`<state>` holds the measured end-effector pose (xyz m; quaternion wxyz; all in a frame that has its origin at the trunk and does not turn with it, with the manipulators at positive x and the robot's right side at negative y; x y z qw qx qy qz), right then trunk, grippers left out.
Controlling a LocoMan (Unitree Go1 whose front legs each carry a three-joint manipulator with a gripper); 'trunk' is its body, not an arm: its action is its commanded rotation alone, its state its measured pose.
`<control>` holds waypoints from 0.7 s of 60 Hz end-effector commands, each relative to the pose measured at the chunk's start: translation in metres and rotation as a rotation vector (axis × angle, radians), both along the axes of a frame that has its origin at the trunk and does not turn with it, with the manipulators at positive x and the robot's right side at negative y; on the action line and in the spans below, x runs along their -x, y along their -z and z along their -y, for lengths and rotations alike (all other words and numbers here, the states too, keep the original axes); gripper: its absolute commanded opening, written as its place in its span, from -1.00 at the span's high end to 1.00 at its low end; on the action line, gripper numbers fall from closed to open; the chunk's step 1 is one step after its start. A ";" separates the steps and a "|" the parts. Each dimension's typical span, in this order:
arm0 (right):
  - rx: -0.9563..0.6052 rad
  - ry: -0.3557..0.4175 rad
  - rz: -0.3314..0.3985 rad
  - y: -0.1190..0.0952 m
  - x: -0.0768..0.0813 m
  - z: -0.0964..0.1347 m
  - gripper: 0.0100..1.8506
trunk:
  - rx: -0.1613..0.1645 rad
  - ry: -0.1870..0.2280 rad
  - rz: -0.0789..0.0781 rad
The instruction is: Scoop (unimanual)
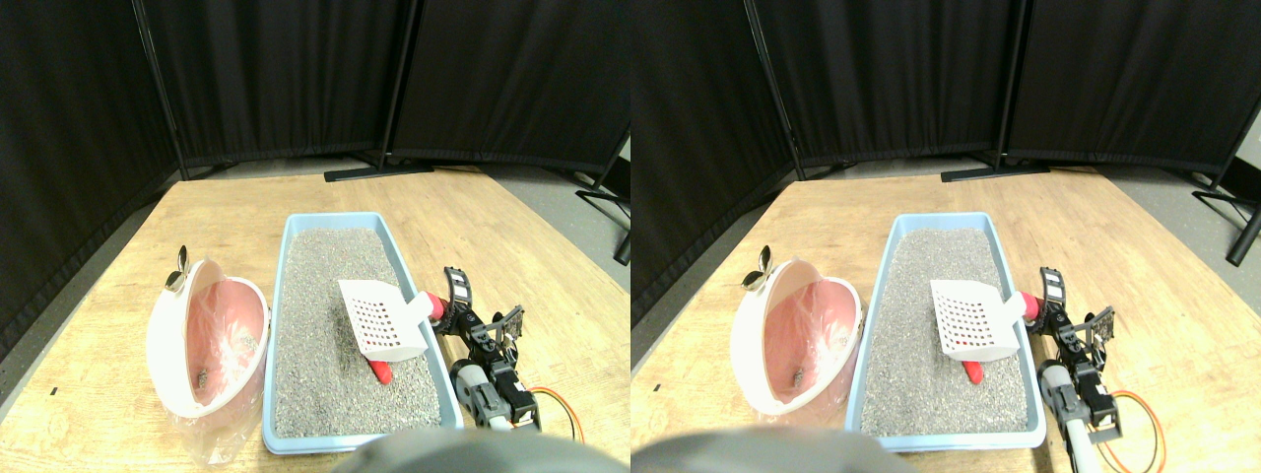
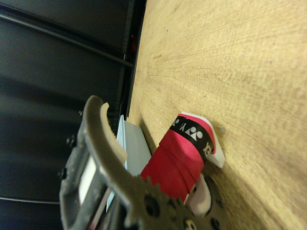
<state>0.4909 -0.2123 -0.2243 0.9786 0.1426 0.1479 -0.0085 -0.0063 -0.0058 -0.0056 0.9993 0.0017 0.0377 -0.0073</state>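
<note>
My right gripper [image 1: 449,313] sits at about three o'clock off the blue litter tray [image 1: 418,284], just outside its right wall, open around the red-wrapped handle [image 2: 180,158] of the white slotted scoop [image 1: 379,317]. In the wrist view that handle lies beside the toothed jaw with a gap between them, so I read it as not yet pinched. The scoop's blade rests on the grey litter [image 1: 325,335] at mid-tray, tilted. The target, a small red piece [image 1: 379,371], lies on the litter at six o'clock from the blade, just beside its lower edge. The pink-lined bin [image 1: 212,340] waits at nine o'clock, touching or nearly touching the tray's left wall.

My worries: the handle crosses the tray rim, so dipping the blade could lever it against the wall and twist it in my grip. Coming in too shallow would just shove the red piece toward the near wall; too steep buries the blade and drags litter. Then a tilted carry could spill it before the bin.
</note>
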 end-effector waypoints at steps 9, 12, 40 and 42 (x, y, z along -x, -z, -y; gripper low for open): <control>0.019 -0.058 0.062 0.003 -0.007 0.000 0.95 | 0.018 -0.034 -0.032; 0.027 -0.069 0.072 0.002 -0.006 0.001 0.95 | 0.018 -0.035 -0.029; 0.072 -0.148 0.255 -0.028 0.005 0.012 0.95 | 0.034 -0.043 -0.021; 0.100 -0.163 0.290 -0.036 0.008 0.011 0.95 | 0.037 -0.044 -0.019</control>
